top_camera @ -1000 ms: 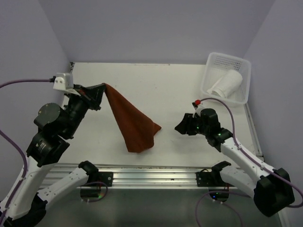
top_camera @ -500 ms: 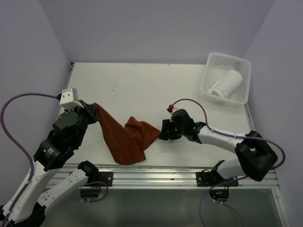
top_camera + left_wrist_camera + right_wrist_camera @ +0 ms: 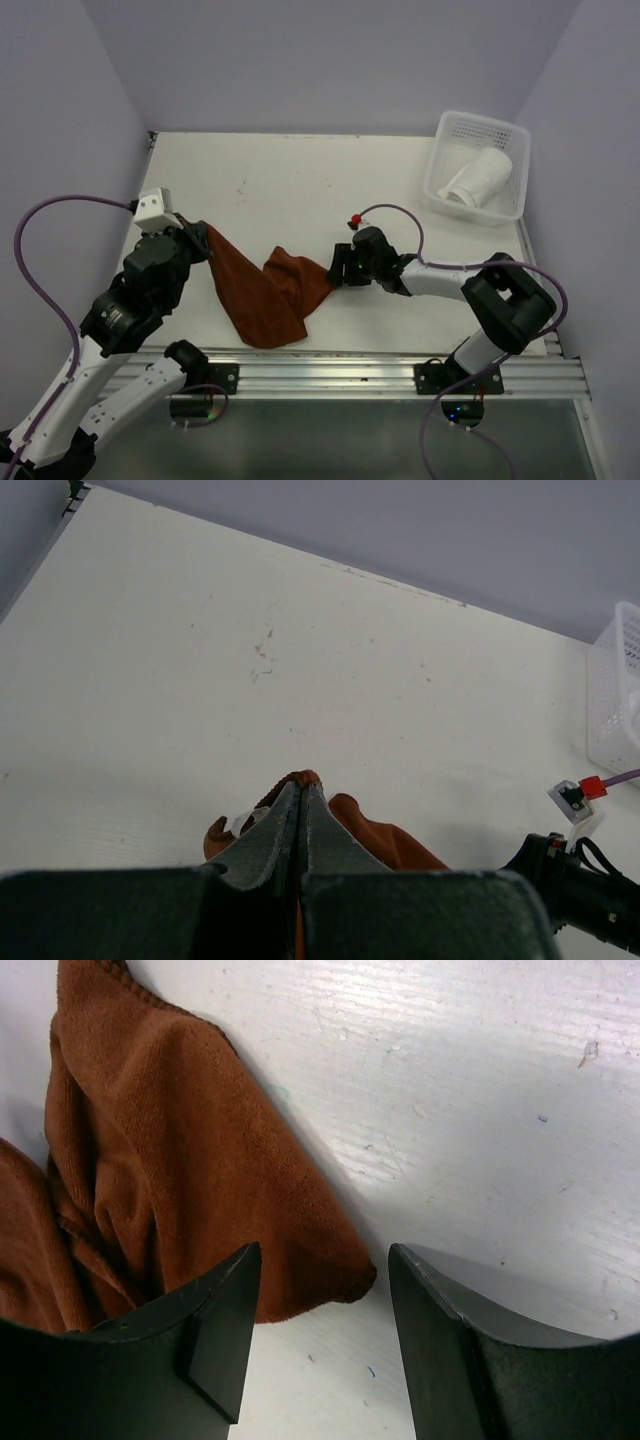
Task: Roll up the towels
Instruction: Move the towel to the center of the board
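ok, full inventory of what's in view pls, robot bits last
rust-brown towel: 1, rust-brown, crumpled on the table centre-left, one end lifted
white towel: 1, white, rolled, inside the basket
basket: 1, white perforated, far right corner of the table
table: 1, white
cables: several, purple, looping off both arms
left hand: 1, black, shut on the rust-brown towel's raised end
right hand: 1, black, open, low at the table with the towel's right corner between its jaws
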`<state>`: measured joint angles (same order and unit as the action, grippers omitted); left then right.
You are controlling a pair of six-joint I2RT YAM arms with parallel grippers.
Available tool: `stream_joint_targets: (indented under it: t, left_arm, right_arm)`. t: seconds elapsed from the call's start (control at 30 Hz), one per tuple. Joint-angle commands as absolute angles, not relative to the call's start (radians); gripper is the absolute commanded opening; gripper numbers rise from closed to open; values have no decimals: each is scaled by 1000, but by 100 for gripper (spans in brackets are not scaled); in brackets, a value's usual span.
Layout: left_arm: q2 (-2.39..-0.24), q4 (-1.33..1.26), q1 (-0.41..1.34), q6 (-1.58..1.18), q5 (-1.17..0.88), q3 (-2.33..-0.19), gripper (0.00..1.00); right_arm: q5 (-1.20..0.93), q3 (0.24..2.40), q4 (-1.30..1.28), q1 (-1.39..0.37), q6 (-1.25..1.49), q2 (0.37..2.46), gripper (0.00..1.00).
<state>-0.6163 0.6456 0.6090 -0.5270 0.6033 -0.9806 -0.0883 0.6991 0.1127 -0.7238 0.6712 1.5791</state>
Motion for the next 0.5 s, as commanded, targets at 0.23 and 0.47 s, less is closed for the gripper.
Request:
stream_joint_targets:
  t: [0.23,0.47]
  left_arm:
    - [-600,600,606,-491,666,-939,0]
    - [-630,490,607,-376,692,-943,0]
  right_arm:
    - [-107,735,166,-724,718,1629,21]
    - [73,871,-129,-724,593,1462,0]
